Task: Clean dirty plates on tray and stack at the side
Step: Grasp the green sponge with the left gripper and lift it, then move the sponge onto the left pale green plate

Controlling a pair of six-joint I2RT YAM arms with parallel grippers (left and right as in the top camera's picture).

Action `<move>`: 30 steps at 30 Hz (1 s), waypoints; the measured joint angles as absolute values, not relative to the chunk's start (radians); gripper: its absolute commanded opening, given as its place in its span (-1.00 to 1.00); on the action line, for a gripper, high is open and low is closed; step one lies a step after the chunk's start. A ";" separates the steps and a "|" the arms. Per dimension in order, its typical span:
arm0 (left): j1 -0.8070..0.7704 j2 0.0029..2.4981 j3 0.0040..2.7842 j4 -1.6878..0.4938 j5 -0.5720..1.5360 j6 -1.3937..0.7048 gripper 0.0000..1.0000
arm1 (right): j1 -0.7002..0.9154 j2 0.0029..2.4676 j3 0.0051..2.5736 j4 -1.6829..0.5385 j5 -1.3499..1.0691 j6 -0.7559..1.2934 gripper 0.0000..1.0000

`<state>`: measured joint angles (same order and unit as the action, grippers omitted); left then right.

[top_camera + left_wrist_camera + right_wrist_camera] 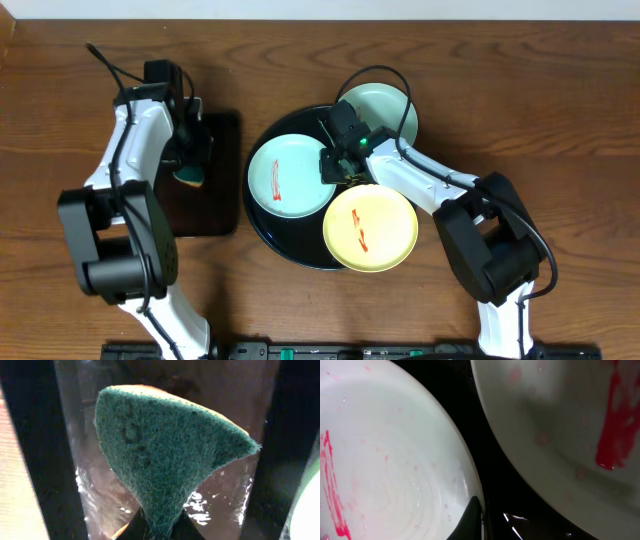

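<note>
Tray [268, 230] packed, plates [285, 176] near touching; narrow gaps. Tabletop [580, 120] far right open.

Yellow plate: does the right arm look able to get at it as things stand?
Probably yes. The right gripper hangs over the round tray right beside the yellow plate, which lies uncovered with nothing between them.
</note>
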<state>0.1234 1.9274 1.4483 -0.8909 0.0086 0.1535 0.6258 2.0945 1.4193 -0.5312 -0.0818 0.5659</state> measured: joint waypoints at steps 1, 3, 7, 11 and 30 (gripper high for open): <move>0.123 1.917 1.448 -0.898 0.008 0.149 -0.85 | 0.626 2.094 1.419 -0.531 -0.082 0.566 -0.98; 0.123 1.901 1.448 -0.918 0.010 0.134 -0.85 | 0.626 2.094 1.419 -0.532 -0.081 0.566 -0.97; 0.123 1.844 1.448 -0.955 0.069 0.117 -0.85 | 0.626 2.094 1.419 -0.532 -0.081 0.566 -0.98; 0.123 1.778 1.448 -0.987 0.163 0.077 -0.85 | 0.626 2.094 1.420 -0.532 -0.081 0.566 -0.98; -0.053 1.746 1.238 -0.717 0.398 -0.241 -0.85 | 0.626 2.094 1.420 -0.533 -0.082 0.566 -0.97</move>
<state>-0.0532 1.7458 1.2385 -0.7170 0.3985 -0.2405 0.6258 2.0945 1.4200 -0.5331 -0.0822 0.5659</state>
